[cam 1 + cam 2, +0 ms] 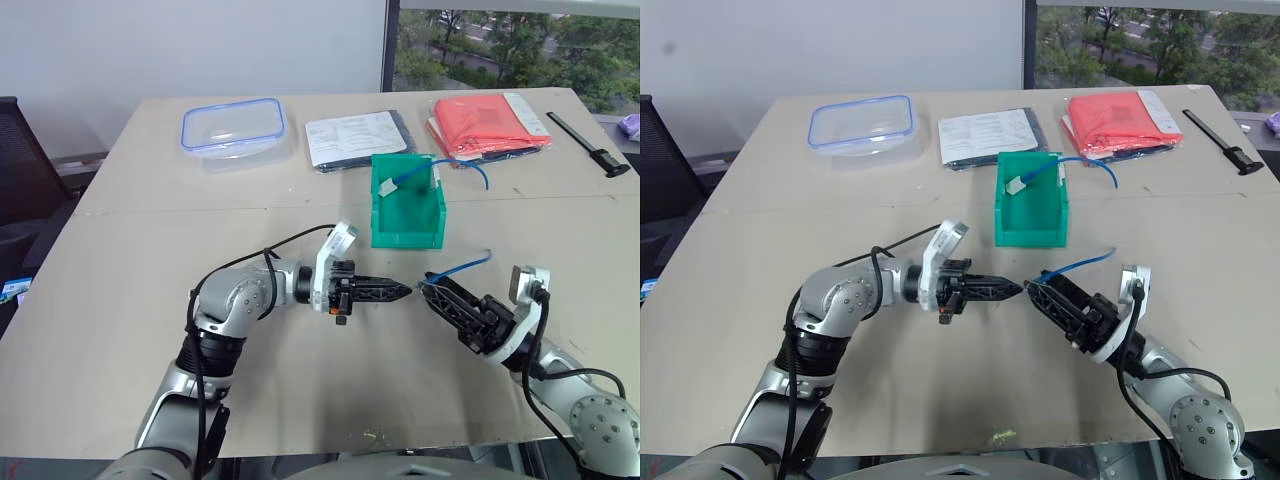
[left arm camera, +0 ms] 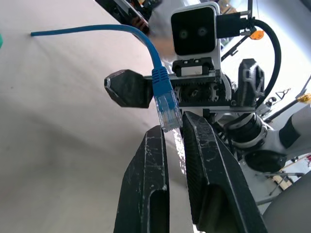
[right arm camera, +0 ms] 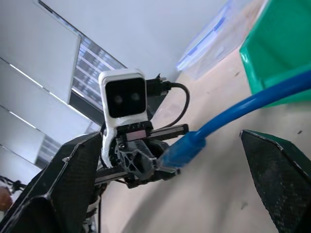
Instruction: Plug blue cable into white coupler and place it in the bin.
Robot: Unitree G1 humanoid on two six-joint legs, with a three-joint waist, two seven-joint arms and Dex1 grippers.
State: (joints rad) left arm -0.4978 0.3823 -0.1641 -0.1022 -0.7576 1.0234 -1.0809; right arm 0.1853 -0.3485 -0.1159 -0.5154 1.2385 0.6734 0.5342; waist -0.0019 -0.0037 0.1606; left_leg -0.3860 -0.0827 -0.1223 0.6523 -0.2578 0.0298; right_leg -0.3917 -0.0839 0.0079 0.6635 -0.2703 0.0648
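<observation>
Two tools meet tip to tip above the bench at 6 o'clock from the bin [image 1: 408,215]: the left tool [image 1: 405,291] is pinched together on the blue cable's plug, the right tool [image 1: 425,287], fingers apart, doesn't hold the cable [image 1: 462,266], so mating seems underway, needing careful alignment with the white coupler, unseen.

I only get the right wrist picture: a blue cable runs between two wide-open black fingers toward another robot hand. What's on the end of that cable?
Observer: The blue cable ends in a clear plug, right at the tips of the left fingers, which are shut together.
Operator: And where does its other end go?
Observer: It is short; the loose end rests on the table, in front of the green bin.
Operator: Is anything inside that bin?
Observer: Yes, a second blue cable with a small white block on its end; it trails out over the bin's far right corner.
</observation>
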